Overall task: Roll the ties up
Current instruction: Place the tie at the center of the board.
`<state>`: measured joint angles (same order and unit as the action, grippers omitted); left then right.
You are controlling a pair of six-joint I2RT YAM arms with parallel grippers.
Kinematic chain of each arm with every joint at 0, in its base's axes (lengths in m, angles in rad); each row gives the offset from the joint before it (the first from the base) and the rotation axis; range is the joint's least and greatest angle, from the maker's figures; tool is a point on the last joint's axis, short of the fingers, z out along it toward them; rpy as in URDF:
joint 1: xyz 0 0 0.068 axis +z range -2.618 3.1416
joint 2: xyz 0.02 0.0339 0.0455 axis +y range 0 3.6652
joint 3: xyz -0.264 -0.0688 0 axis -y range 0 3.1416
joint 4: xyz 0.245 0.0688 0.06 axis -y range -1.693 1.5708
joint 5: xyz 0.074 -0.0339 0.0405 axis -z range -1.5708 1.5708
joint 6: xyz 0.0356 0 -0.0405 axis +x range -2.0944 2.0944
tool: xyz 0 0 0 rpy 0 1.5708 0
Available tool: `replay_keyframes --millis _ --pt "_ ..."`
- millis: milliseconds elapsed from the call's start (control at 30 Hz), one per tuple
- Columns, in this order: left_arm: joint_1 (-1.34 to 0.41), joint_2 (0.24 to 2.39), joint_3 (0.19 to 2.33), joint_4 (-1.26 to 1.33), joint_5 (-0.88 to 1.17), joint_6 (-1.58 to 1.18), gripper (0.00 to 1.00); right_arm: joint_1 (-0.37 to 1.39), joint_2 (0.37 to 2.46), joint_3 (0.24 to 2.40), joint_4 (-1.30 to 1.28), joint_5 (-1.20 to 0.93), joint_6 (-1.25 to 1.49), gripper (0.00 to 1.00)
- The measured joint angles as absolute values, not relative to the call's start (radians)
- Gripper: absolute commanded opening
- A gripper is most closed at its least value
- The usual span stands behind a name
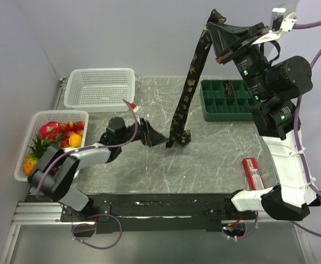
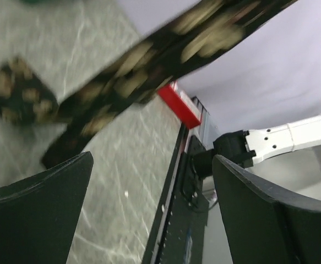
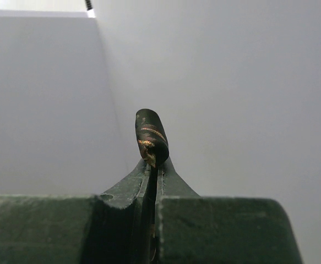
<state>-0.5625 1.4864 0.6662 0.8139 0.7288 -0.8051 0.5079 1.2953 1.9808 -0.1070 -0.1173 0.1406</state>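
Observation:
One dark tie (image 1: 190, 82) with a tan speckled pattern hangs from high above the table down to the marble top, where its lower end lies folded. My right gripper (image 1: 219, 30) is shut on its upper end; in the right wrist view the tie's curled tip (image 3: 151, 137) pokes out past the closed right gripper (image 3: 153, 168). My left gripper (image 1: 159, 138) stands open low over the table, just left of the tie's lower end. In the left wrist view the tie (image 2: 149, 71) crosses above the left gripper (image 2: 153, 159), which has nothing between its fingers.
An empty white basket (image 1: 99, 88) stands at the back left, and a basket of toy fruit (image 1: 53, 140) sits nearer on the left. A green compartment tray (image 1: 226, 102) is at the back right. A red box (image 1: 254, 173) lies by the right arm's base.

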Motion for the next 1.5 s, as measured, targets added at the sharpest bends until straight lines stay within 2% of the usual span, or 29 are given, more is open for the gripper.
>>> replay_keyframes --millis 267,400,500,633,800,933,1133,1300,1433,1500 --pt "-0.637 1.672 0.572 1.147 0.705 -1.047 0.96 0.508 1.325 2.021 -0.037 -0.043 0.142 0.0" --pt "-0.664 1.689 0.535 1.22 0.672 -1.11 0.99 0.508 1.354 2.066 -0.015 -0.038 0.147 0.0" --pt "-0.666 1.68 0.531 1.229 0.625 -1.108 0.96 0.508 1.357 2.067 0.005 -0.032 0.149 0.0" --pt "-0.7 1.567 0.573 1.036 0.458 -1.0 0.96 0.508 1.351 2.035 0.054 0.007 0.16 0.0" --pt "-0.846 1.48 0.832 0.685 0.099 -0.78 0.96 0.531 1.35 2.001 0.101 0.127 0.174 0.0" --pt "-0.959 1.53 1.04 0.491 -0.22 -0.636 0.96 0.582 1.355 1.987 0.145 0.239 0.154 0.0" --pt "-1.077 1.748 1.266 0.289 -0.65 -0.511 0.96 0.627 1.377 2.005 0.192 0.306 0.112 0.0" --pt "-1.101 1.905 1.384 0.176 -0.826 -0.474 0.96 0.637 1.382 2.004 0.195 0.315 0.105 0.0" --pt "-1.082 1.979 1.45 0.126 -0.882 -0.491 0.99 0.645 1.377 2.004 0.198 0.314 0.105 0.0" --pt "-1.063 1.99 1.451 0.115 -0.888 -0.503 0.83 0.648 1.37 2.004 0.198 0.313 0.105 0.0"
